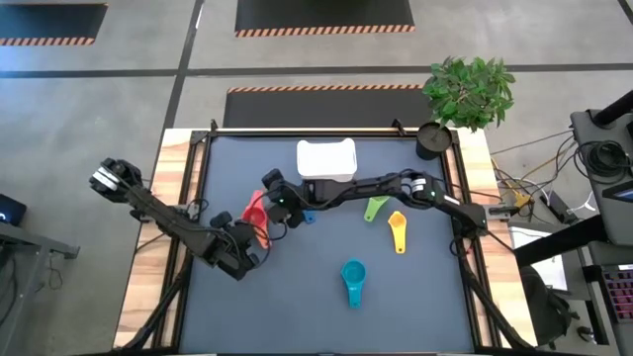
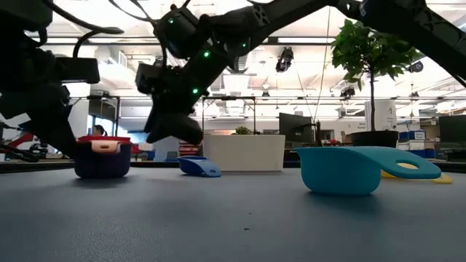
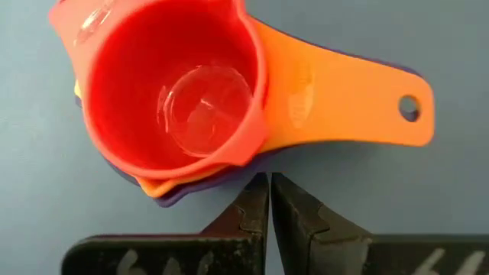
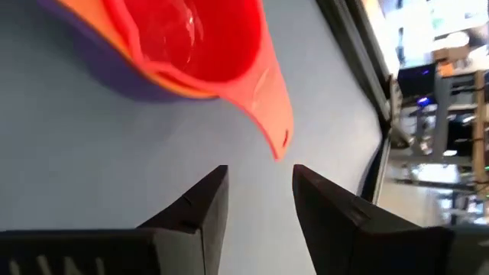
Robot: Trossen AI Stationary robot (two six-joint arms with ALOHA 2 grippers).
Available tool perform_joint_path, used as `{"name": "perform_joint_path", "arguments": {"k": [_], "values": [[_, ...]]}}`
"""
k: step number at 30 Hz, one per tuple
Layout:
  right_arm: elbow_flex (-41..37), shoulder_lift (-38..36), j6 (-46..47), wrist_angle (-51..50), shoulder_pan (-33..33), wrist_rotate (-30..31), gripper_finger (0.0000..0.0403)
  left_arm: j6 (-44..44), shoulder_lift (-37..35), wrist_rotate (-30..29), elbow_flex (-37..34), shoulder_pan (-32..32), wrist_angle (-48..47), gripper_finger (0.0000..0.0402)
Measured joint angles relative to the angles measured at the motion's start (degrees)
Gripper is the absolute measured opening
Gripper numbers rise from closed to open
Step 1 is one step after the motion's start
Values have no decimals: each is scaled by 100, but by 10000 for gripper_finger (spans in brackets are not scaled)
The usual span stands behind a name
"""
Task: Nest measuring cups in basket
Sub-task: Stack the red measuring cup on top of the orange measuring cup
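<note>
Cups are my concern, and I read the worktop from its left edge across. My left gripper [image 1: 255, 240] sits low toward the left side, fingers pressed together on nothing, just short of the nested stack [image 1: 255, 212]. That stack is a red cup [image 3: 172, 84] inside an orange cup [image 3: 344, 107], with a purple cup [image 3: 183, 191] showing as a rim underneath; the orange handle sticks out flat to one side. My right arm reaches across from the right edge, and the right gripper [image 1: 276, 203] hangs just beside the stack with its fingers apart and empty, the red cup's handle tip lying just ahead of them in the right wrist view.

Next along, a small blue cup [image 1: 308, 216] lies near the right arm's forearm, and the white basket [image 1: 326, 160] sits at the middle of the back edge with nothing visible inside. Further right are the green cup [image 1: 375, 208] and yellow cup [image 1: 397, 231], close together, and the teal cup [image 1: 353, 280] sits alone toward the front edge.

My worry is the stack. If I pinch only the red handle, I judge the red cup may lift free and leave the others behind, or tip the lot. Both grippers are crowded at the same spot, so a careless move could knock them together or shove the stack sideways. The right forearm also passes low near the blue cup and could sweep it.
</note>
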Motion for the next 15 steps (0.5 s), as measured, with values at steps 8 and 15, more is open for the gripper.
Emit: {"name": "perform_joint_path", "arguments": {"k": [8, 15], "values": [[0, -129, 1086, 712, -652, -1814, 87, 69, -327, -588, 214, -410, -194, 0], [-7, -102, 2611, 943, -1242, -2646, 16, -169, -683, -1704, 469, -496, -1222, 0]]}}
